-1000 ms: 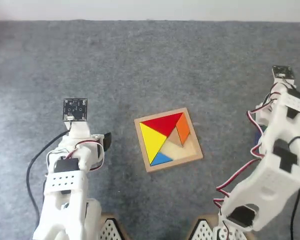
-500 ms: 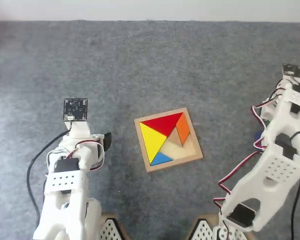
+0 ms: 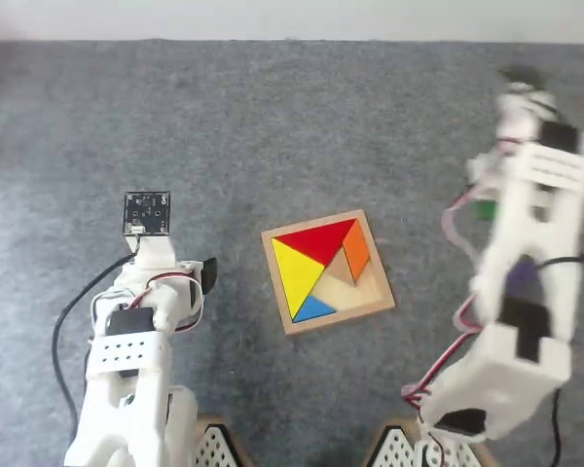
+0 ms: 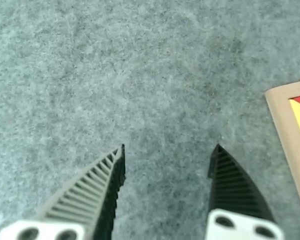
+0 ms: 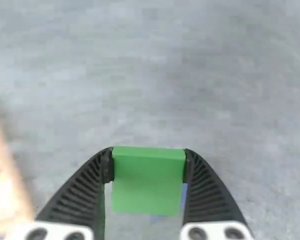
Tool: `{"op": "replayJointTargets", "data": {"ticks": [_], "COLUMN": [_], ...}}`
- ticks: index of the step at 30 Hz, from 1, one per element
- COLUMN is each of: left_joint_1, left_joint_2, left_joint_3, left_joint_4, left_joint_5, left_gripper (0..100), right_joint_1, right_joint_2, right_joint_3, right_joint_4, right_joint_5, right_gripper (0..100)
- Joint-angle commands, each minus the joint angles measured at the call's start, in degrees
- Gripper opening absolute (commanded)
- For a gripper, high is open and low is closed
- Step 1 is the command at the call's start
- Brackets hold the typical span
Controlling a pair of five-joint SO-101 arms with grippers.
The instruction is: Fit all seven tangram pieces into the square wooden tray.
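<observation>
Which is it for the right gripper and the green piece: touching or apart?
Touching. The right wrist view shows the green piece clamped in the right gripper, with both fingers pressed against its sides and no gap on either side.

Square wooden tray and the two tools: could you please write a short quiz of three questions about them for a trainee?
1. True or false: the left tool is shut on a piece.
2. What does the right tool hold? A) a green flat piece; B) a blue triangle; C) nothing.
3. Fill in: in the square wooden tray, the large triangle beside the large red triangle is ____.

Key: 1 false, it is open over the grey mat; 2 A; 3 yellow, the yellow triangle.
</observation>
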Motion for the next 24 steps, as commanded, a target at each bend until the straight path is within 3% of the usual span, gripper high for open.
{"op": "replayJointTargets", "data": {"ticks": [1, 9, 17, 24], "left_joint_1": [0.2, 0.3, 0.3, 0.3], "left_joint_2": [-0.4, -0.4, -0.5, -0.6], "left_joint_3": [-0.2, -0.2, -0.2, -0.2], "left_joint_4": [-1.3, -1.3, -1.3, -1.3], "left_joint_5": [-0.6, -0.6, -0.6, -0.6], "left_gripper": [27, 27, 27, 27], "right_joint_1": [-13.2, -32.8, -38.8, -42.6], "right_joint_2": [-5.3, -2.2, -2.1, -2.2], "right_joint_3": [-1.7, 6.3, 23.7, 27.7], "right_joint_4": [6.8, 4.0, -11.0, -13.5], "right_joint_5": [1.8, 5.3, 6.2, 9.1], "right_gripper": [3.3, 3.3, 3.3, 3.3]}}
